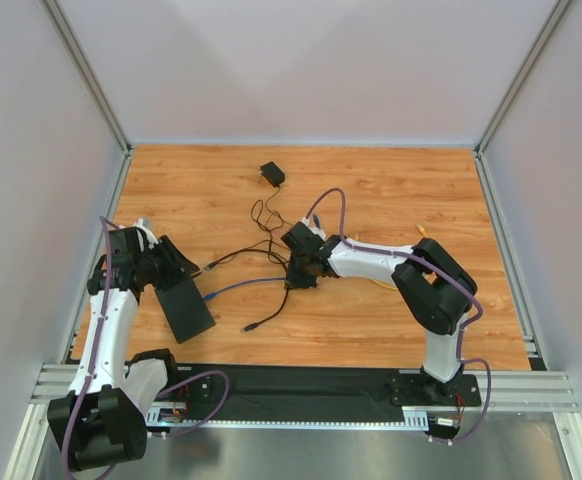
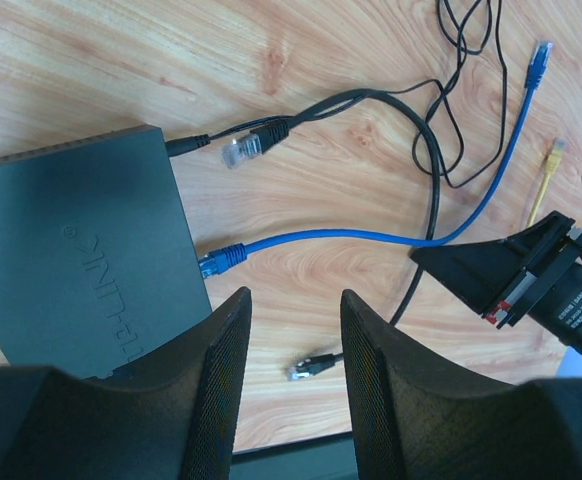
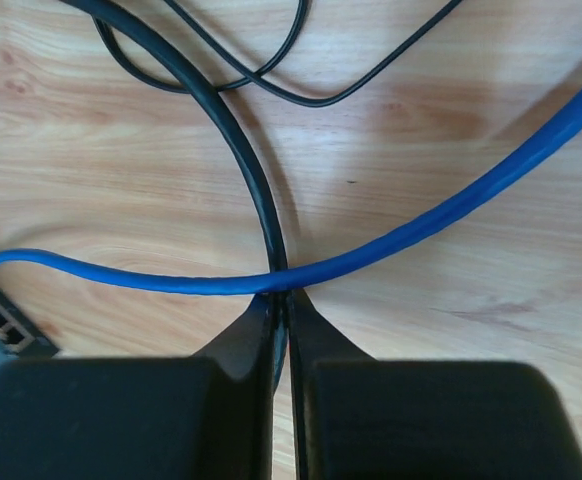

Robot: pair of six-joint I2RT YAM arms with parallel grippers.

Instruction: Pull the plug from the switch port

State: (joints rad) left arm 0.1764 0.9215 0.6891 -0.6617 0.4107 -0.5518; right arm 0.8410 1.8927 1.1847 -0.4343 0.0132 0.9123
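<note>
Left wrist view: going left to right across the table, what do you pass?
The switch → blue plug at its edge → loose black plug → right gripper, closed on the thick black cable.

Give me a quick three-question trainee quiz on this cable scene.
1. True or false: the left gripper is shut on the switch.
2. Which does the right gripper pinch? A the small adapter block; B a black cable; C the switch.
3. Fill in: in the right wrist view, the cable crossing just past the right gripper's fingertips is coloured ___.
Key: 1 false, its jaws stand open and empty. 2 B. 3 blue: the blue cable.
</note>
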